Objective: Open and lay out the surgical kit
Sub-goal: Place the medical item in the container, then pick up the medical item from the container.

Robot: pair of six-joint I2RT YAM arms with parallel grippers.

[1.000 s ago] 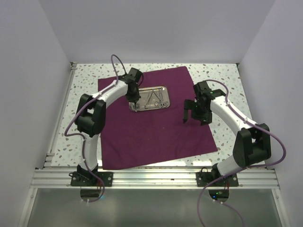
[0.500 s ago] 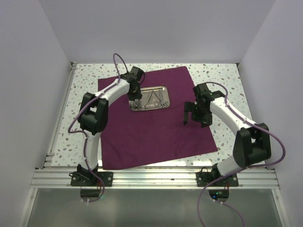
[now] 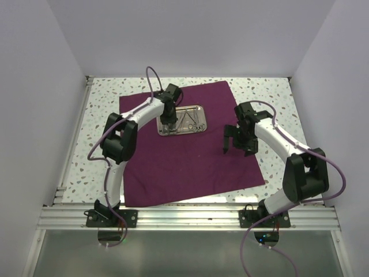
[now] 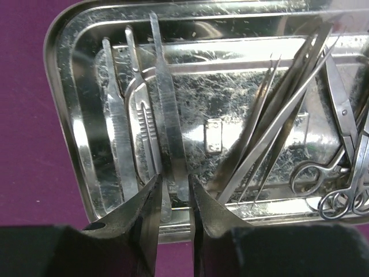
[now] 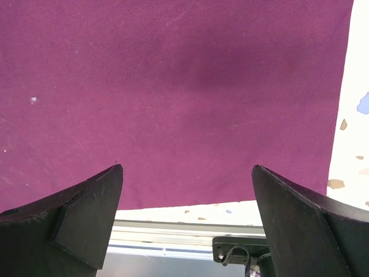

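The plum cloth wrap (image 3: pixel 184 167) lies spread flat on the table. The steel tray (image 3: pixel 200 108) sits on its far part. In the left wrist view the tray (image 4: pixel 57 52) holds flat scalpel-type handles (image 4: pixel 167 104) at the left, tweezers and probes (image 4: pixel 271 127) in the middle, and ring-handled scissors (image 4: pixel 340 121) at the right. My left gripper (image 3: pixel 166 124) hangs over the tray's near left part. Its jaws (image 4: pixel 173 193) stand a narrow gap apart, straddling the near ends of the flat handles, which still lie in the tray. My right gripper (image 3: pixel 236 144) is wide open and empty above the cloth's right part (image 5: pixel 173 69).
The speckled table top (image 3: pixel 271 98) shows around the cloth. White walls stand close on three sides. An aluminium rail (image 3: pixel 190 216) with the arm bases runs along the near edge, also seen in the right wrist view (image 5: pixel 173 236).
My left gripper has moved from the tray's near left corner a little right over the tray. The right gripper has barely shifted. The tray and cloth have not moved.
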